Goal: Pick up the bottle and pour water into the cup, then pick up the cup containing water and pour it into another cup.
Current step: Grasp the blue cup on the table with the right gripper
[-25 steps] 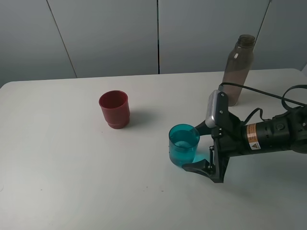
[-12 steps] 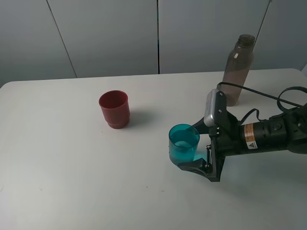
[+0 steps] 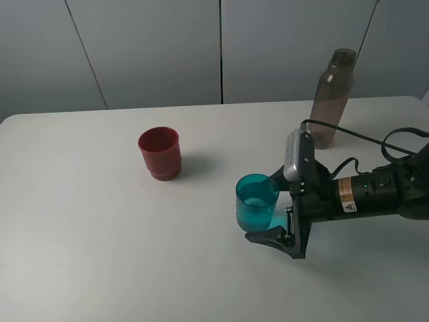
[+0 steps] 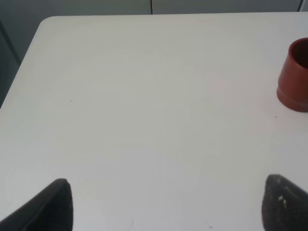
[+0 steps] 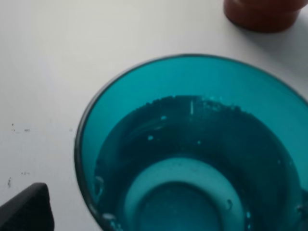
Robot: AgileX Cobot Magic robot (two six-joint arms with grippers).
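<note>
The teal cup [image 3: 257, 201] stands upright on the table with water in it. In the right wrist view it [image 5: 192, 154] fills the frame, and the water shows inside. My right gripper [image 3: 269, 208] is open, with one finger on each side of the cup and not pressed against it. One dark fingertip [image 5: 24, 211] shows beside the cup. The red cup [image 3: 159, 153] stands upright to the left, and its base shows in the right wrist view [image 5: 262, 14]. The smoky bottle [image 3: 332, 98] stands at the back right. My left gripper [image 4: 163, 202] is open and empty over bare table, with the red cup [image 4: 294, 77] off to its side.
The white table [image 3: 80, 221] ends at a grey wall behind. A black cable [image 3: 355, 137] runs from the right arm, passing close to the bottle's base. The left arm is out of the exterior view.
My right gripper has slid a little to the left, so its fingers reach further along both sides of the teal cup. The cups and the bottle have not moved.
</note>
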